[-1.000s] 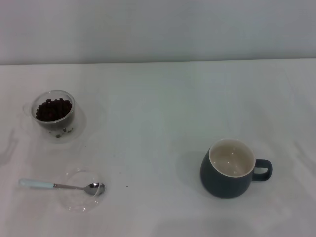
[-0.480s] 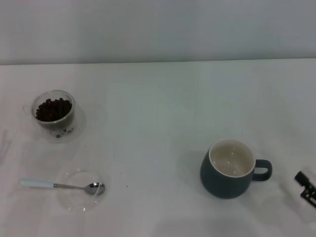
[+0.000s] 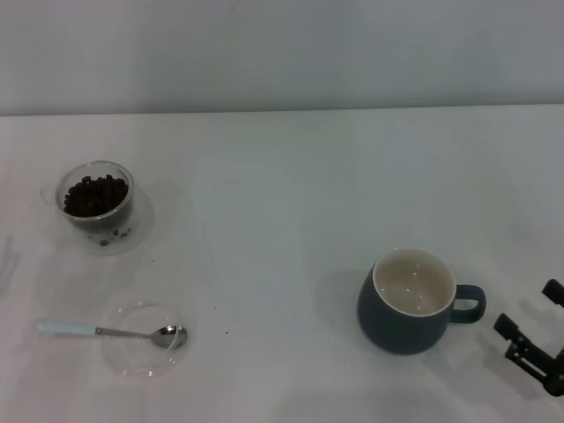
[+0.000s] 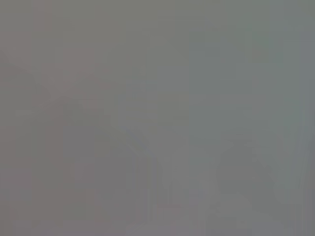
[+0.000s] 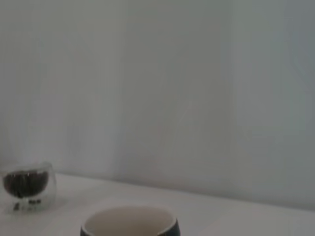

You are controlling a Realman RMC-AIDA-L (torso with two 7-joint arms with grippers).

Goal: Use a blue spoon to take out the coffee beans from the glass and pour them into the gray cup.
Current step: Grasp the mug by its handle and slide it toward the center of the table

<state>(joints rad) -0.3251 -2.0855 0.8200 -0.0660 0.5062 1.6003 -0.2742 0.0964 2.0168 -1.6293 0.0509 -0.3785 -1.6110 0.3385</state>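
The glass (image 3: 96, 207) holding coffee beans (image 3: 94, 196) stands at the far left of the white table. Nearer to me, the blue spoon (image 3: 106, 331) lies flat with its metal bowl resting in a shallow clear dish (image 3: 141, 342) and its pale handle pointing left. The gray cup (image 3: 408, 304), cream inside and with nothing in it, stands right of centre with its handle turned right. My right gripper (image 3: 527, 308) enters at the lower right edge, just right of the cup handle, open and holding nothing. The right wrist view shows the gray cup's rim (image 5: 129, 225) and the glass (image 5: 27, 187) farther off. My left gripper is out of view.
The white table (image 3: 282, 220) ends at a pale grey wall at the back. A few dark specks lie on the cloth near the dish. The left wrist view shows only a flat grey field.
My right gripper has come into view at the lower right and moved further in toward the cup handle. The cup, glass and spoon have not moved.
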